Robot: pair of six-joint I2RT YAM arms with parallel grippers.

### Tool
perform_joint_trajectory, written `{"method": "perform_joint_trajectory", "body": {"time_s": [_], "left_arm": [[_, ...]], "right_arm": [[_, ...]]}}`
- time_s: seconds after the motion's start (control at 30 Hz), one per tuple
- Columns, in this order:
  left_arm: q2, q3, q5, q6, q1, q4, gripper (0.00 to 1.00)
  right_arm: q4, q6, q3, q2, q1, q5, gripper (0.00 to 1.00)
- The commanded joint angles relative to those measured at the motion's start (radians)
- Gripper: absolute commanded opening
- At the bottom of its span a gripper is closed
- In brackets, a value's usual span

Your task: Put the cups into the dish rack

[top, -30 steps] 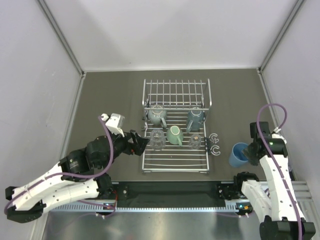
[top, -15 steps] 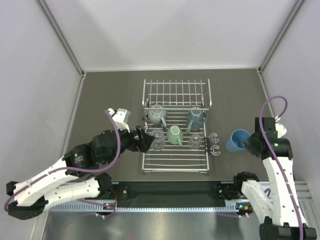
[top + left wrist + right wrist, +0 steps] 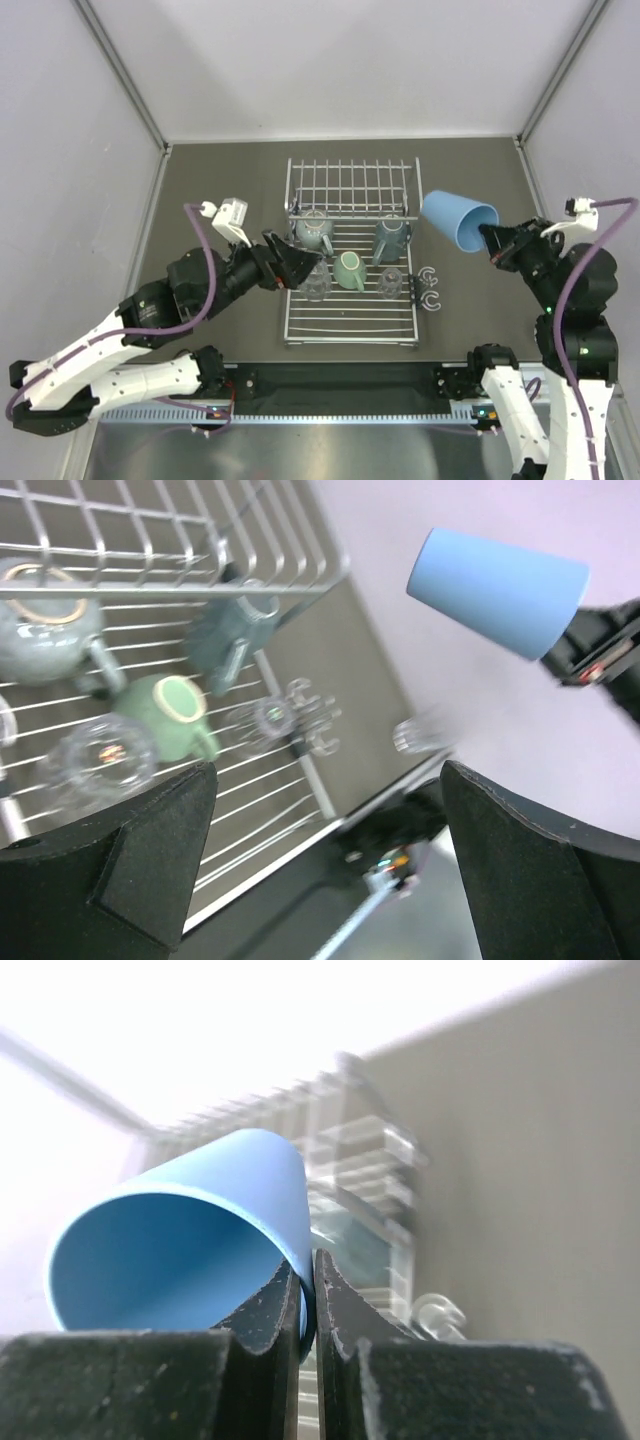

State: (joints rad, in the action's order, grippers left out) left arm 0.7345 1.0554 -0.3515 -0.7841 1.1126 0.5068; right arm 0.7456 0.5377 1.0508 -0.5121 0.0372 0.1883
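A dark grey-brown matte table (image 3: 220, 180) sits boxed in by pale lilac-white walls (image 3: 340, 60). The silver-white wire dish rack (image 3: 350, 342) lies at its centre, already holding two grey-blue ceramic mugs (image 3: 315, 231), a mint-green mug (image 3: 349, 271) and two clear tumblers (image 3: 314, 280). The large light-blue plastic tumbler (image 3: 458, 222) hangs tipped sideways in the air off the rack's far right corner, its base pointing left. The right gripper (image 3: 497, 240) is pinched tight on its rim wall. The left gripper (image 3: 292, 265) hovers at the rack's left edge, jaws wide and empty.
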Motion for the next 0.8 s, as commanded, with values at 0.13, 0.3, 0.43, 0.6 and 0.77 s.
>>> {"method": "perform_joint_trajectory", "body": {"time_s": [0.13, 0.3, 0.43, 0.6, 0.77], "left_arm": [[-0.047, -0.058, -0.004, -0.285, -0.002, -0.284, 0.98], [-0.040, -0.147, -0.007, -0.433, -0.002, -0.485, 0.98], [-0.006, -0.182, 0.029, -0.500, -0.003, -0.635, 0.98], [0.068, -0.210, 0.097, -0.517, -0.004, -0.806, 0.98], [0.130, -0.255, 0.157, -0.500, -0.002, -1.017, 0.98]], "right_arm": [[-0.650, 0.119, -0.115, 0.090, 0.013, 0.423, 0.00], [-1.148, 0.323, -0.300, 0.164, 0.013, 0.554, 0.00], [-1.345, 0.433, -0.373, 0.190, 0.013, 0.576, 0.00], [-1.509, 0.554, -0.452, 0.211, 0.013, 0.573, 0.00], [-1.490, 0.559, -0.477, 0.236, 0.013, 0.560, 0.00]]}}
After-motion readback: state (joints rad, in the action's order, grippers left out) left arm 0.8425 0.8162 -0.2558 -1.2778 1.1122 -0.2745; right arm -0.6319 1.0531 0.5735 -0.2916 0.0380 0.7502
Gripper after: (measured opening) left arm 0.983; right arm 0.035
